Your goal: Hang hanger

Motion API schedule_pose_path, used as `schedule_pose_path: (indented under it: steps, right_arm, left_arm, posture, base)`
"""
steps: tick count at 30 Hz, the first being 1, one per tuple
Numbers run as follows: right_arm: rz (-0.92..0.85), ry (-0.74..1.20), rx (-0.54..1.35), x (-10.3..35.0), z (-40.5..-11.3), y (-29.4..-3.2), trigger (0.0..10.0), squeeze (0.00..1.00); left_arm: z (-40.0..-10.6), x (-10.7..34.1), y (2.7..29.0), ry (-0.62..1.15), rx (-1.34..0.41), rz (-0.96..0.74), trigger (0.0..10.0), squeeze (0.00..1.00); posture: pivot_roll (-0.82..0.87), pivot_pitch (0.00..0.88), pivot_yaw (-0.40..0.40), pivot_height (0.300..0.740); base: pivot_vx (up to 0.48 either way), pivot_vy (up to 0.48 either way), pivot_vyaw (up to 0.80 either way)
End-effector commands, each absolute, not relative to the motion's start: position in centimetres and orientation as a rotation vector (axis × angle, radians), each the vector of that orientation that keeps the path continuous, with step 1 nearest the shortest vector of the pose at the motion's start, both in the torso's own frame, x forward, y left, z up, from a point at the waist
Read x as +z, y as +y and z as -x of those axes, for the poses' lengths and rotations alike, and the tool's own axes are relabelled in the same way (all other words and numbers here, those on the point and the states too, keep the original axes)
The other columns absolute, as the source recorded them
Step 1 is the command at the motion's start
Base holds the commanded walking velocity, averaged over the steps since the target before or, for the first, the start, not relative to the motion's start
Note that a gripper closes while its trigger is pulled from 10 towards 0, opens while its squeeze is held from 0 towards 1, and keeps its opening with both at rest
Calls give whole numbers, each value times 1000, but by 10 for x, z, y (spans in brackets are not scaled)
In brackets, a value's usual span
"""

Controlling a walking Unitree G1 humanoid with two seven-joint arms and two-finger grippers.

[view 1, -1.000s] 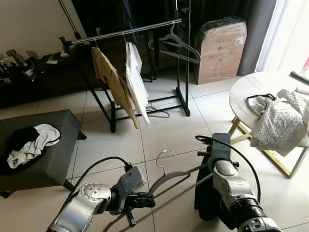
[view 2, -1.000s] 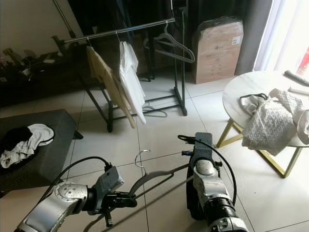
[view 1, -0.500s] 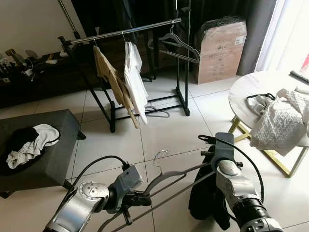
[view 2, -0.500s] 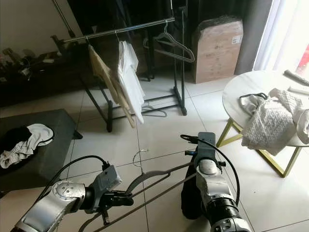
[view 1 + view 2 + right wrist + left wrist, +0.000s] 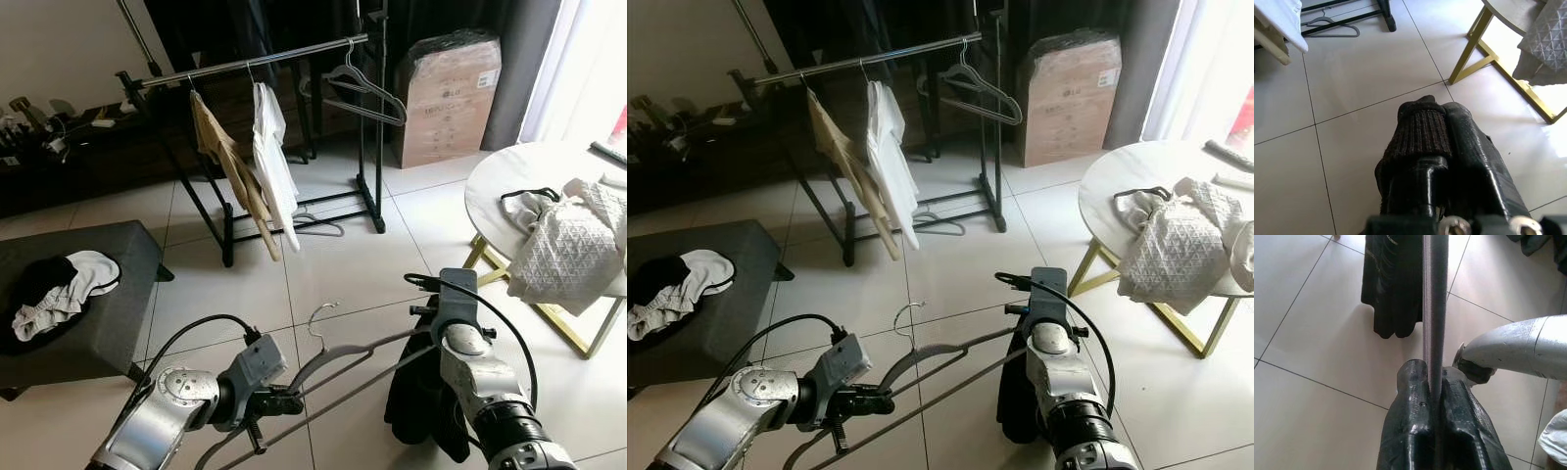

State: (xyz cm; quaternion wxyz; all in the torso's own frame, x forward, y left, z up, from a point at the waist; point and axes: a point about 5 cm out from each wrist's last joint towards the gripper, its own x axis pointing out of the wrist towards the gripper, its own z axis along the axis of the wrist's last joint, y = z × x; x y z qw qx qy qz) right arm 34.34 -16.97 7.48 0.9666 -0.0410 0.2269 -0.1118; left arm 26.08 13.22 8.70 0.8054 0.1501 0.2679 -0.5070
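Observation:
A grey hanger with a metal hook stretches low over the tiled floor between my two arms. My left gripper is shut on the hanger's bar at its left end. My right gripper is shut on a black knit garment at the hanger's right end. The garment hangs down below the right wrist. Further ahead stands the clothes rack with a tan garment, a white garment and an empty hanger on its rail.
Another hanger lies on the floor under the rack. A cardboard box stands behind it on the right. A round table with crumpled cloths is on the right. A dark ottoman with clothes sits on the left.
The hanger and my left gripper have drifted slightly left. The black garment still hangs under my right wrist. The garments on the rack have swayed a little.

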Motion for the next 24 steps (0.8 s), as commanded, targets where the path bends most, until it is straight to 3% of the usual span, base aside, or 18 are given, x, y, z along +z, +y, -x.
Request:
schedule_pose_path:
  steps: [1,24]
  right_arm:
    - [85,447,-225,76,-343,-169,10000,0]
    - [114,449,-205,74,-342,-168,10000,0]
  left_arm:
    - [-258,88,139,597,-1081,-337,10000,0]
    - [-261,91,141,578,-1060,-362,10000,0]
  posture:
    - [-113,161,114,740]
    - [-112,160,113,740]
  base:
    - [0,0,0]
    - [0,0,0]
